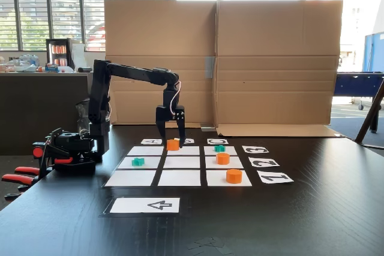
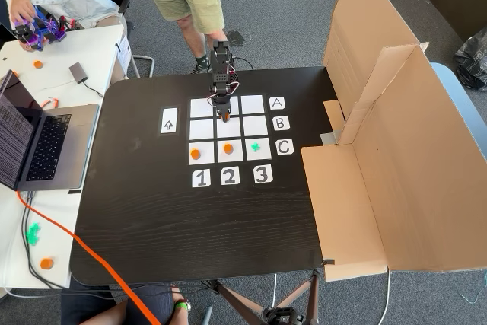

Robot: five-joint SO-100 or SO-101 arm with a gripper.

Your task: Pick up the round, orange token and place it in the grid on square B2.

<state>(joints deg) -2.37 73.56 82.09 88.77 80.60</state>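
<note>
A dark desk carries the grid of white paper squares. Lettered cards lie right of the grid in the overhead-like fixed view, numbered cards below it, an arrow card left, and a folded cardboard screen farther right.

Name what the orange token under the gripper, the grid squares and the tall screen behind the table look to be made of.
The orange token looks like matte plastic: uniform bright colour, crisp edges, no grain. The grid squares look like plain paper: flat, thin, white sheets. The screen is brown corrugated cardboard, by its fold creases and dull surface.
</note>
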